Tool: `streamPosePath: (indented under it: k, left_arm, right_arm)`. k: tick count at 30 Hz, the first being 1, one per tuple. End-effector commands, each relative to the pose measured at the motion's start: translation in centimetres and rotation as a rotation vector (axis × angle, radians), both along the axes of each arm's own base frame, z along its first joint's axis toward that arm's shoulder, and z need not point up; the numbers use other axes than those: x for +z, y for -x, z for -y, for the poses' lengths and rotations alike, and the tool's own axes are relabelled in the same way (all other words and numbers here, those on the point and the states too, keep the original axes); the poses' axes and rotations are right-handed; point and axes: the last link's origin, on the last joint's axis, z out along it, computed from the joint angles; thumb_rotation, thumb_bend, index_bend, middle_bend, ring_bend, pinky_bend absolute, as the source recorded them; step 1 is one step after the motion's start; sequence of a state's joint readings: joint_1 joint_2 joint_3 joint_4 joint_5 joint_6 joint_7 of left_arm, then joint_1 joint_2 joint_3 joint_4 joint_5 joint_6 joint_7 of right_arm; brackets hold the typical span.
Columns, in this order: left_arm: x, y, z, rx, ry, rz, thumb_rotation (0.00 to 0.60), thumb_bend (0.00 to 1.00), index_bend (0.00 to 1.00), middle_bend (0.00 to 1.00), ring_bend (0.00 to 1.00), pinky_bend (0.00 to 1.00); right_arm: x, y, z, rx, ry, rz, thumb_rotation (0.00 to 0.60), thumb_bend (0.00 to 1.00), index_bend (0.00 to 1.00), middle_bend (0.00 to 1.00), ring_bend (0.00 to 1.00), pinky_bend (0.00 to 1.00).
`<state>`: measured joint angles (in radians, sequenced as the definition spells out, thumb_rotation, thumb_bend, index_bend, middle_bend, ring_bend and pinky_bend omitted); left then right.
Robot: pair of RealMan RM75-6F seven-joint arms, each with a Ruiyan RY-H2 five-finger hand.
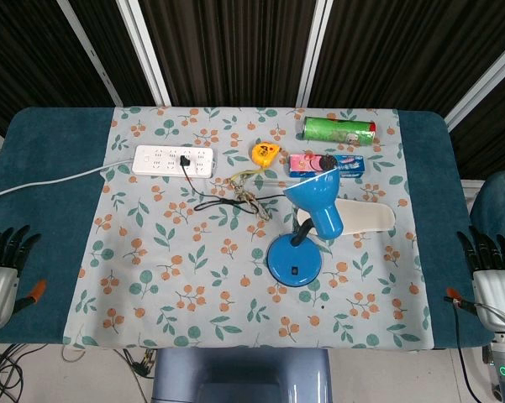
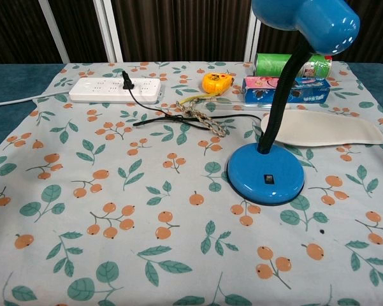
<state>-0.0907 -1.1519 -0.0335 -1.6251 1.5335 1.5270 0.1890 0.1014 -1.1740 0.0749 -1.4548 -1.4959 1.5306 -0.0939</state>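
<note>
A blue desk lamp (image 1: 307, 231) stands upright on its round base at the right-centre of the floral tablecloth (image 1: 168, 277), black gooseneck curving up to a cone shade, its black cord (image 1: 227, 201) trailing left to a white power strip (image 1: 174, 160).

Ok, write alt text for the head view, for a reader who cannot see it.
A blue desk lamp stands on a floral tablecloth, its black cord running to a white power strip. Behind it lie a yellow tape measure, a green can, a blue packet and a white insole. The left hand and right hand hover at the table's edges, holding nothing.
</note>
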Motion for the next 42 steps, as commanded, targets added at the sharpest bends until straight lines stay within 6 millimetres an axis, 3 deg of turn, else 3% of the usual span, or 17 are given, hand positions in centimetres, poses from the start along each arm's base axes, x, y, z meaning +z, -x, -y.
streamPosePath:
  k: [1,37,39,42]
  left_arm:
    - [0.0,0.0,0.0,0.002,0.002,0.001,0.600,0.26,0.14,0.04,0.00,0.08]
    - [0.1,0.1,-0.1,0.016,0.004,0.008,0.600,0.26,0.14,0.04,0.00,0.08]
    - [0.1,0.1,-0.1,0.017,0.002,0.011,0.600,0.26,0.14,0.04,0.00,0.08]
    - [0.0,0.1,-0.1,0.022,0.003,0.011,0.600,0.26,0.14,0.04,0.00,0.08]
  right_arm:
    - [0.0,0.0,0.0,-0.002,-0.005,0.000,0.600,0.19,0.00,0.01,0.09,0.00]
    - [-0.6,-0.5,-0.2,-0.001,-0.043,0.036,0.600,0.19,0.00,0.01,0.09,0.00]
    - [-0.9,-0.7,-0.4,-0.001,-0.067,0.057,0.600,0.19,0.00,0.03,0.12,0.00]
    - [-1.4,-1.1,-0.6,0.004,-0.115,0.085,0.600,0.19,0.00,0.16,0.26,0.06]
